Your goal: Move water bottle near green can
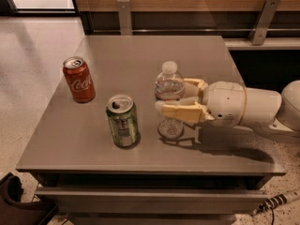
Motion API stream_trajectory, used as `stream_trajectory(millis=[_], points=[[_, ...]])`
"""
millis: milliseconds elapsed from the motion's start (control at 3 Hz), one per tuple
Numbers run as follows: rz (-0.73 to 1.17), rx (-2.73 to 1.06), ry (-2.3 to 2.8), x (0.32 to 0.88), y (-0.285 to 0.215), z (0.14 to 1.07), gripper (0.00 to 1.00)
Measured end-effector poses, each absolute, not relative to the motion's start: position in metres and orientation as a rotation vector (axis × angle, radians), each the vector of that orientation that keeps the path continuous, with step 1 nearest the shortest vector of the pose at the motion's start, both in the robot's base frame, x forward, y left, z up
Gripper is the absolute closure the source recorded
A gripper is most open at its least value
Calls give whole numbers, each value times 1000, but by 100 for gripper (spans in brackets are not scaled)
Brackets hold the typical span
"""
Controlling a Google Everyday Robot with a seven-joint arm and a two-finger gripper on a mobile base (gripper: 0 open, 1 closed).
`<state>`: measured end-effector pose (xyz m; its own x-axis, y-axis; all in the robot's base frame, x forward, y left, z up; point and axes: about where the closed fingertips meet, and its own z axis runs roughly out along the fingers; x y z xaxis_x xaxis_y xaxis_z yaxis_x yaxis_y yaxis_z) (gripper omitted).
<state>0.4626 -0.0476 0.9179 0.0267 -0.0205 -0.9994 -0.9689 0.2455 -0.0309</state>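
Note:
The water bottle (168, 87), clear with a white cap, stands upright on the grey table (140, 55) right of centre. The green can (123, 121) stands upright just to its left, a small gap apart, near the table's front edge. My gripper (171, 98) reaches in from the right a hand's width above the table. Its cream fingers (180, 111) sit on the near and far sides of the bottle's middle, opening around it. The bottle's base rests on the table.
A red Coca-Cola can (78, 78) stands at the table's left, behind the green can. A wooden wall with metal brackets (124, 14) runs along the back. A dark object (14, 203) lies on the floor at front left, a cable (276, 203) at front right.

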Motion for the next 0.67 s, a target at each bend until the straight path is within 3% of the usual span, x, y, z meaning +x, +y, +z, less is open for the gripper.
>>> stream_trajectory(millis=[333, 667], points=[[998, -1054, 1305, 462, -45, 919, 0], [998, -1054, 1305, 462, -45, 919, 0]])
